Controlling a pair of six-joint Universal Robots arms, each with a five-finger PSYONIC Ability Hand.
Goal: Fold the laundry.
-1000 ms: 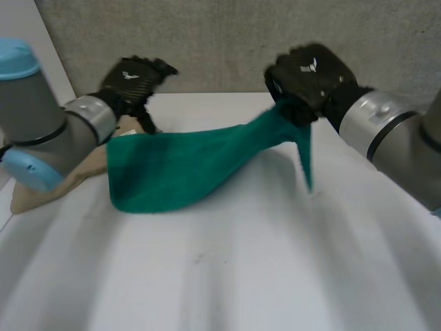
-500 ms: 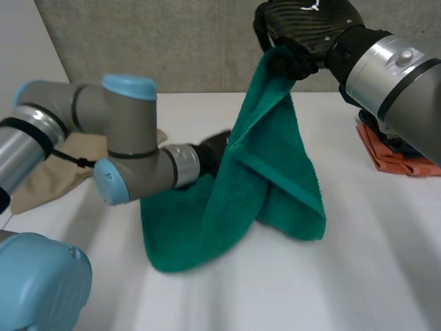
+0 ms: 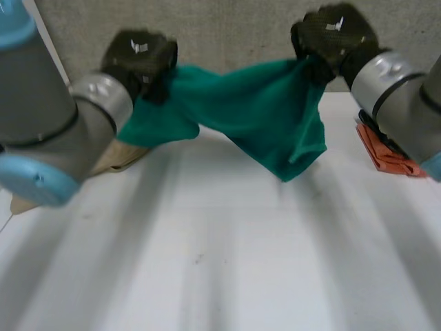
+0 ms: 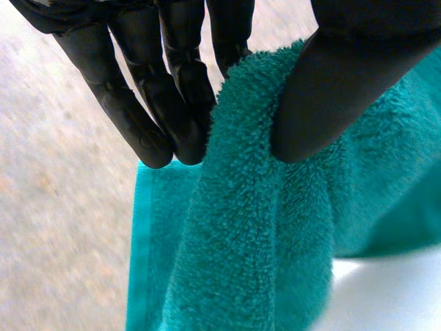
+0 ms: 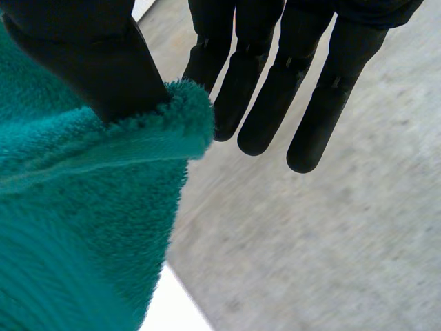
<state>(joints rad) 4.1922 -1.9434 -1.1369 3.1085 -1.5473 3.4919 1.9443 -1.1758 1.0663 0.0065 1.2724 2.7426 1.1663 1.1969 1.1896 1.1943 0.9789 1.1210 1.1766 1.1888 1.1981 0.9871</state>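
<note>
A green towel [image 3: 262, 117] hangs in the air above the white table [image 3: 227, 262], stretched between both hands. My left hand [image 3: 138, 58] pinches one end of it; in the left wrist view the thumb [image 4: 337, 89] presses the green towel [image 4: 255, 227] against the straight fingers [image 4: 172, 89]. My right hand [image 3: 334, 38] holds the other end. In the right wrist view its thumb [image 5: 96, 62] clamps the green towel [image 5: 76, 207] edge beside the fingers [image 5: 275, 83]. The towel's lowest corner hangs near my right hand, well above the table.
A beige cloth [image 3: 117, 157] lies on the table under my left arm. An orange-red cloth [image 3: 386, 155] lies at the table's right edge beneath my right arm. A grey wall [image 3: 227, 31] stands behind the table.
My left hand has taken hold of the towel's free end and lifted it up and to the left. The towel, which hung from my right hand onto the table, is now spread between both hands.
</note>
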